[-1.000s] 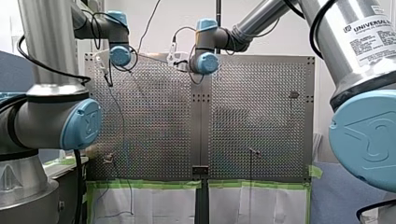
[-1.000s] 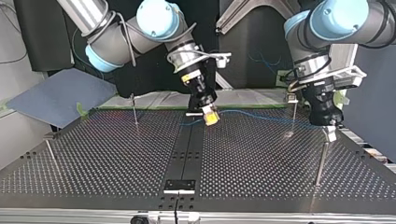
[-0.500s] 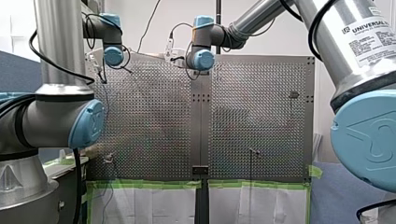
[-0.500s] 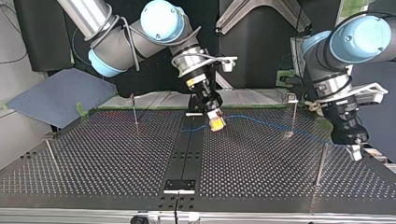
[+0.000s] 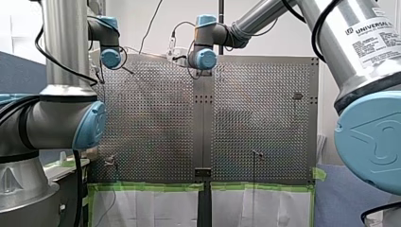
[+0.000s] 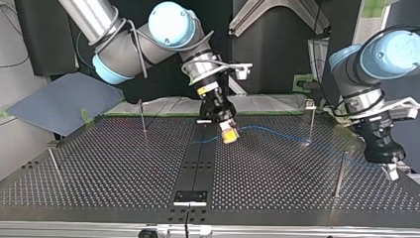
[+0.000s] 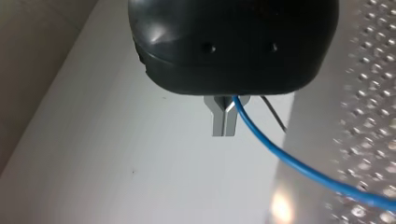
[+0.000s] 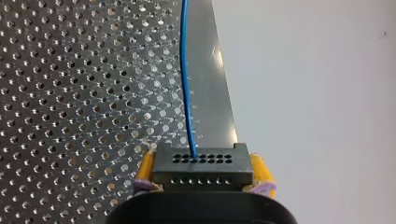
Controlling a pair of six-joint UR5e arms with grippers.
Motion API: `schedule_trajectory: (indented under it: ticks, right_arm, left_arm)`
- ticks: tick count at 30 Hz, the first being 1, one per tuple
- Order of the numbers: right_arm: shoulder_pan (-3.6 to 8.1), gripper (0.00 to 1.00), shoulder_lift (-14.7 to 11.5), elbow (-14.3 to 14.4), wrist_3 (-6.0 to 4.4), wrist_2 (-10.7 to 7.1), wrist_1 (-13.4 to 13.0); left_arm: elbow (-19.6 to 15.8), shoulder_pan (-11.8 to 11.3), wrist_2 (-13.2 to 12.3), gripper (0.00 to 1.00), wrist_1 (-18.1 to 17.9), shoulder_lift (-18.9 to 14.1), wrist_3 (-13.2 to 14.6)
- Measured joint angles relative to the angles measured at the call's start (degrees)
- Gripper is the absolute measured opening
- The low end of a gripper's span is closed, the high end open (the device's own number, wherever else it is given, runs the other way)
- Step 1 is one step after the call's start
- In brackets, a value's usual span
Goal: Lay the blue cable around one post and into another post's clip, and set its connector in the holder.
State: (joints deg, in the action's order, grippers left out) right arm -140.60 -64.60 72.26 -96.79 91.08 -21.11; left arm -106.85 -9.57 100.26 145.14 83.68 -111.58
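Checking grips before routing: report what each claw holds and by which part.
My right claw clamps the black connector by its two side faces, between yellow pads. My left claw pinches the blue cable itself, partway along it.

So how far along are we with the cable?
Done: both grasps. My right claw grips the connector; my left claw pinches the cable. In hand: cable hangs strung between them over the table, passing a post. Left: wrapping a post, clipping, seating the connector.
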Motion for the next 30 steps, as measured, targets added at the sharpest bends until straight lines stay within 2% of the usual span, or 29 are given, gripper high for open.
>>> schedule_trajectory:
  ticks: [14, 30]
  right_arm:
    - [0.59, 0.0, 0.36, -0.04, -0.1, 1.39, -0.13]
    - [1.01, 0.0, 1.08, -0.05, 0.0, 1.47, -0.7]
  left_arm:
    - [0.45, -1.76, -1.71, 0.0, -2.75, 3.14, -0.45]
    - [2.34, -4.12, -3.74, 0.0, -3.94, 7.66, -1.72]
